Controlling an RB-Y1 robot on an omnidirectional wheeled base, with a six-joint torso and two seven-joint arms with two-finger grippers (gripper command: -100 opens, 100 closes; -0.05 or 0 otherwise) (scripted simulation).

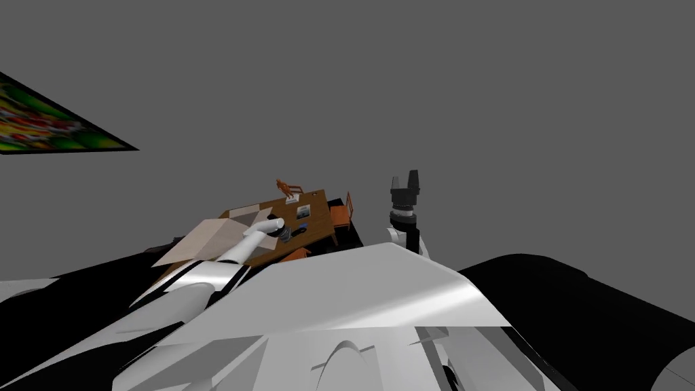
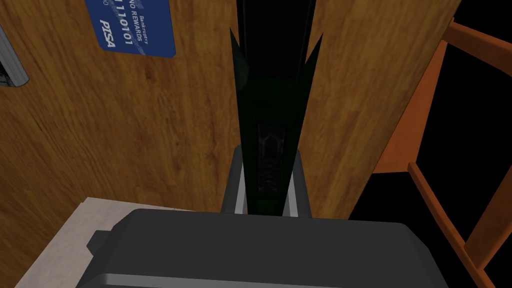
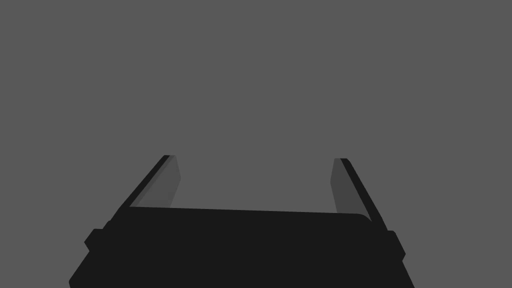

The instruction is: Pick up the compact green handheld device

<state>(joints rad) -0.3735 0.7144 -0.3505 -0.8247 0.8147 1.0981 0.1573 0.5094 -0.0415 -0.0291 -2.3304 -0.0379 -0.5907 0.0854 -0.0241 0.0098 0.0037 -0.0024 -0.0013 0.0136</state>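
Currently the left claw (image 2: 267,160) is clenched on the sides of the dark green device (image 2: 272,95), over the wooden bench (image 2: 150,135) near a blue card (image 2: 135,25). The right claw (image 3: 255,162) is released and raised clear of the bench.

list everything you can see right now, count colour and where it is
handheld device: one, dark green, clamped between the left gripper's fingers, table behind it
table: one, brown wood
card: one, blue with white lettering, flat on the table
grey object: one, on the table beside the card, cut off
beige sheet: one, on the table by the gripper's body
chairs: at least two, orange, around the table
figure: one, orange, table's far end
picture: one, multicoloured, on the wall
left gripper: shut on the device
right gripper: open, raised on my right
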